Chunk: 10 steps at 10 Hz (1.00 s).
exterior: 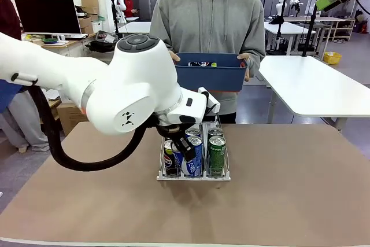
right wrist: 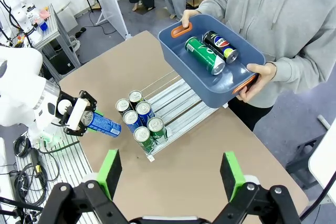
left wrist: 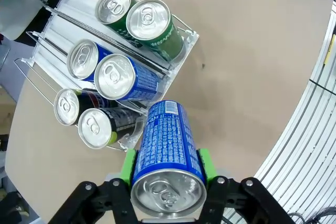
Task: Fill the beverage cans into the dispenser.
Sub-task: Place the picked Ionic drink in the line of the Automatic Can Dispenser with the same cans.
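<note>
Brown table (exterior: 300,189) under me: my left jaws grip a blue can (left wrist: 167,150), the dispenser (left wrist: 63,24) just ahead of them, six cans (left wrist: 118,77) already loaded. My right jaws hang wide, empty. Two more, perhaps others hidden, wait in the person's tub (right wrist: 184,74) beyond.

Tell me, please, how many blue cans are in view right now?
3 blue cans. Two stand in the dispenser's middle lane, one behind the other; the third blue can is held between the left gripper's fingers beside the dispenser. The tub shows none.
</note>
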Tool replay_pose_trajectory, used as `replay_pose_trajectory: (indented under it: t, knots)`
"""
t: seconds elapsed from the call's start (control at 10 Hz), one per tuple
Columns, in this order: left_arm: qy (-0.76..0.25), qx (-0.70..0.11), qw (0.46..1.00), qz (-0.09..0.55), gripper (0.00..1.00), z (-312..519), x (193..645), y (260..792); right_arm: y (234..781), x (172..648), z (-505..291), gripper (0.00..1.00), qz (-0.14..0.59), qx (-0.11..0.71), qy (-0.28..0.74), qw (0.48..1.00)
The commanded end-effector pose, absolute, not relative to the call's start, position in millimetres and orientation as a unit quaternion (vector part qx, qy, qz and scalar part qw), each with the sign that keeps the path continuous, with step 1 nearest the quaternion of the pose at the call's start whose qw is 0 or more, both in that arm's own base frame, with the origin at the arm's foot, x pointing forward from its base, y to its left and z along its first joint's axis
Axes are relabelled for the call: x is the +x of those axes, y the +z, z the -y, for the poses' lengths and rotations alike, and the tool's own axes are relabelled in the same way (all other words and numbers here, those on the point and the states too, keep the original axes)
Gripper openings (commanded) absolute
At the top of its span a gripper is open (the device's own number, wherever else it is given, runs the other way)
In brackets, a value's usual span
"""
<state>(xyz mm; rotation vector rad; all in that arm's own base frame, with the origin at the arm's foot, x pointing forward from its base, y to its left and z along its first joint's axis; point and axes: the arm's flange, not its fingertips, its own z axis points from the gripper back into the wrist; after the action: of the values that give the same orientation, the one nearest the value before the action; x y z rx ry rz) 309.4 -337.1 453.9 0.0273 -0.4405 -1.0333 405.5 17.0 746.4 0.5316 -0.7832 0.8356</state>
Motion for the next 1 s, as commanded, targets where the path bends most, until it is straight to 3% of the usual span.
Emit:
replay_pose_trajectory:
  t: [0.0,0.9]
  knots:
    - [-0.474,0.018,0.854,0.212,0.57,349,320,455,746,405,-17,1.0,0.366,0.249,0.39,0.807]
    - [-0.424,0.016,0.876,0.23,0.57,366,386,440,746,405,-17,1.0,0.366,0.249,0.39,0.807]
